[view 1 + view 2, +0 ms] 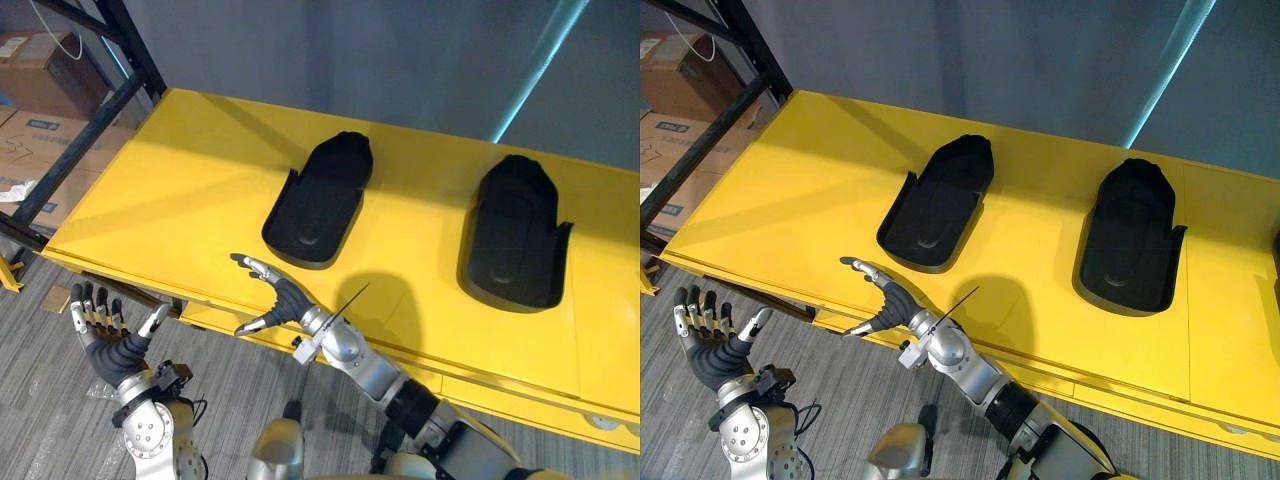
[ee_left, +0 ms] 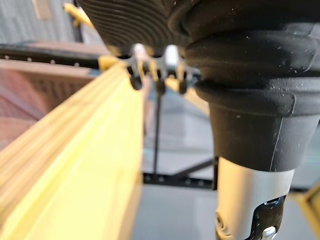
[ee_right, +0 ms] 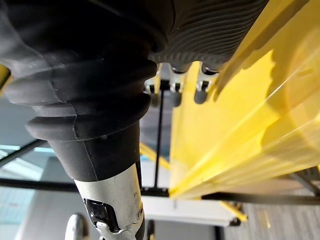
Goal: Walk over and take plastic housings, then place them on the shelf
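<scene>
Two black plastic housings lie on the yellow table (image 1: 180,190): one (image 1: 318,200) near the middle, the other (image 1: 515,232) to the right. My right hand (image 1: 278,297) reaches over the table's front edge, fingers straight and spread, a short way in front of the middle housing and not touching it. My left hand (image 1: 105,328) is raised below the table's left front corner, over the floor, fingers straight and holding nothing. In the right wrist view the yellow table edge (image 3: 235,115) runs past the hand's fingers (image 3: 172,90).
A black metal shelf frame (image 1: 95,110) stands at the left end of the table, with cardboard boxes (image 1: 40,70) behind it. Grey carpet (image 1: 230,400) lies in front of the table. A grey wall runs behind the table.
</scene>
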